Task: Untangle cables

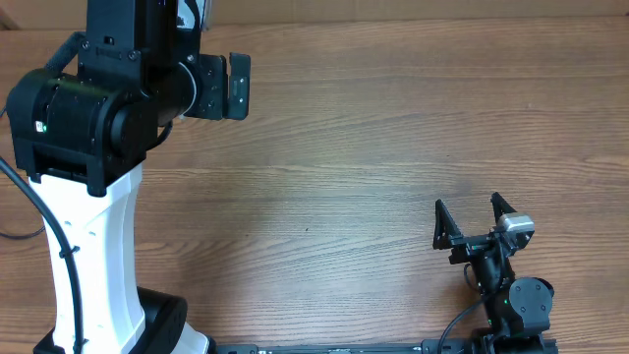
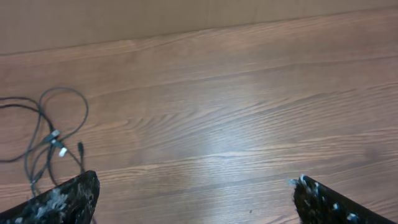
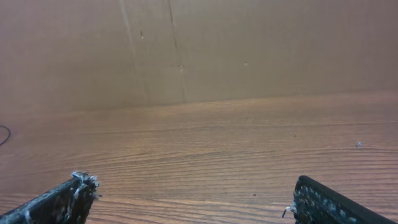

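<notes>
1. Left gripper (image 2: 196,180): in the left wrist view its two fingers (image 2: 65,198) stand wide apart at the lower corners of the frame. Only the bare wood-grain table (image 2: 249,106) shows between them, and nothing is gripped
2. Right gripper (image 1: 468,204): from overhead it sits low on the right side of the table, its fingers splayed in a V. The right wrist view confirms the jaws are parted, with only wood between them
3. Cables (image 2: 55,133): thin black cords lying in loose, overlapping loops on the table, at the left edge of the left wrist view and just beyond the left-hand finger. One rounded loop lies farthest up the frame, and several strands run off the left border
4. Plug ends (image 2: 62,151): at least two small pale-tipped ends lie where the strands cross
5. The lowest strands run down to the edge of the left-hand finger; contact cannot be determined
6. Overhead view: the cords cannot be made out. The left arm (image 1: 88,118) covers the upper left of the table
7. Right wrist view: a short thin dark arc (image 3: 3,134) shows at the far left edge, too small to identify
8. A brown cardboard wall (image 3: 261,43) stands behind the far edge of the table
</notes>
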